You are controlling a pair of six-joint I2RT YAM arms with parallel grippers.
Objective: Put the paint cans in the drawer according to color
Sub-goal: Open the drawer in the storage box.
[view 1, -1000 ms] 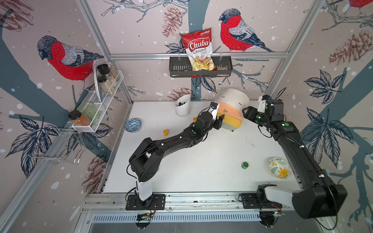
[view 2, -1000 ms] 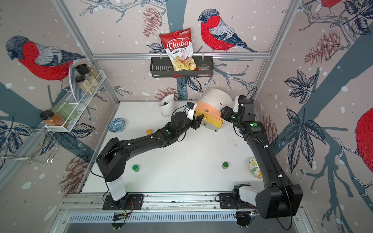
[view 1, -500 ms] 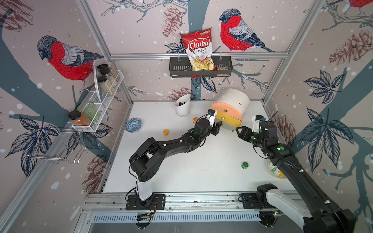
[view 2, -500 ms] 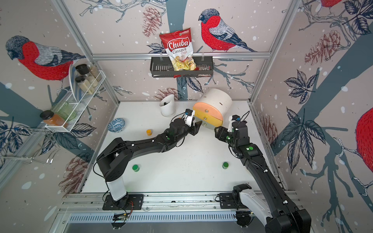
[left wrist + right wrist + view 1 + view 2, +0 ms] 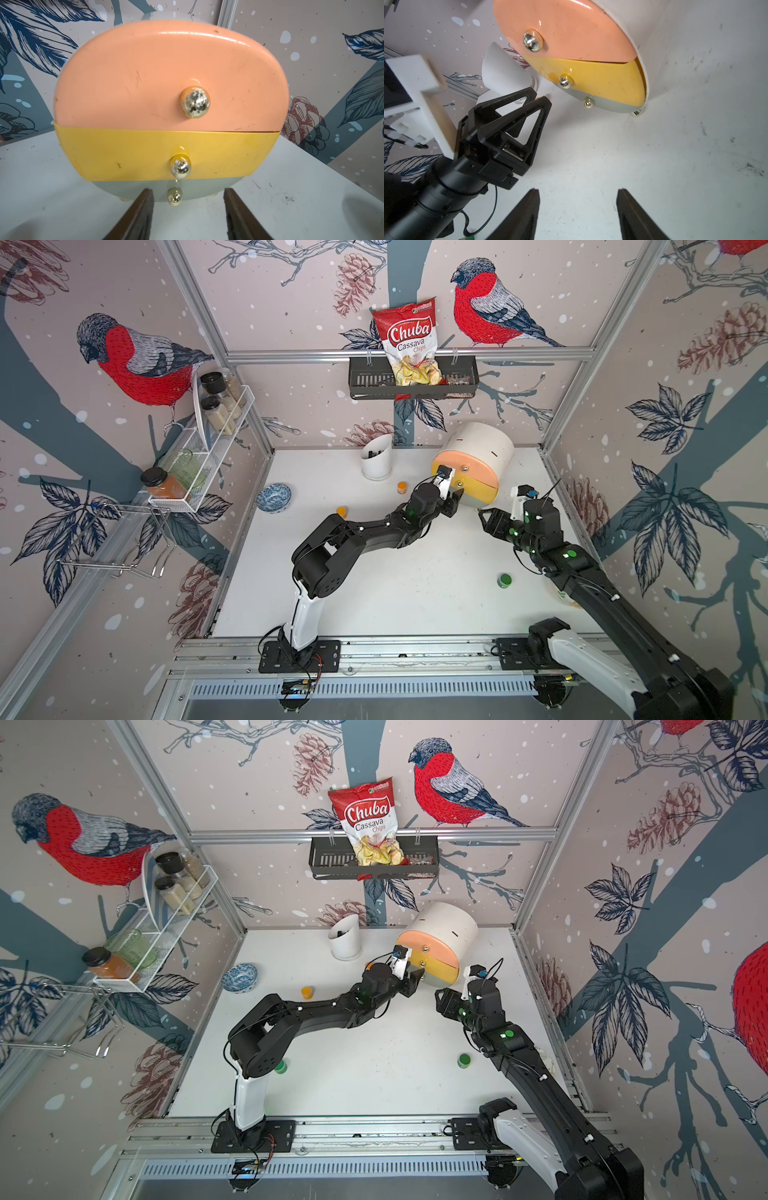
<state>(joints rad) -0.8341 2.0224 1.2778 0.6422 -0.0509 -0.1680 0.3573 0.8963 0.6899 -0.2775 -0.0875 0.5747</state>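
My left claw [image 5: 188, 193] stands about half open and holds nothing. Its fingers [image 5: 141, 209] frame the small knob [image 5: 175, 199] of the grey-green drawer front [image 5: 124, 188]. From the right wrist view that knob lies just ahead of the tips, not yet between them. I judge the claw sits this low over the bench [image 5: 41, 176] because the bottom knob is the handle to pinch and pull. Above that knob from the claw come the yellow front [image 5: 135, 153] and the peach front [image 5: 155, 72]. Both look shut or nearly so; whether the yellow one stands slightly proud I cannot tell. The drawer chest [image 5: 482, 445] rests on the bench directly in front of this claw, with its fronts turned toward the arms.

My right claw [image 5: 578, 191] is also roughly half open and empty. It hovers over bare bench just beside the left claw, with the chest ahead of it. My guess is that it is placed to steady the chest or to stay out of the pull.

The paint cans lie loose on the bench, none in a drawer that I can see:
- An orange paint can [image 5: 401, 487] sits off the left claw's outer side.
- A second orange can [image 5: 341, 511] is farther back along that arm.
- A green paint can [image 5: 504, 580] is behind the right claw.
- A second green can [image 5: 281, 1067] is back by the left arm's shoulder.

I see no white cans.
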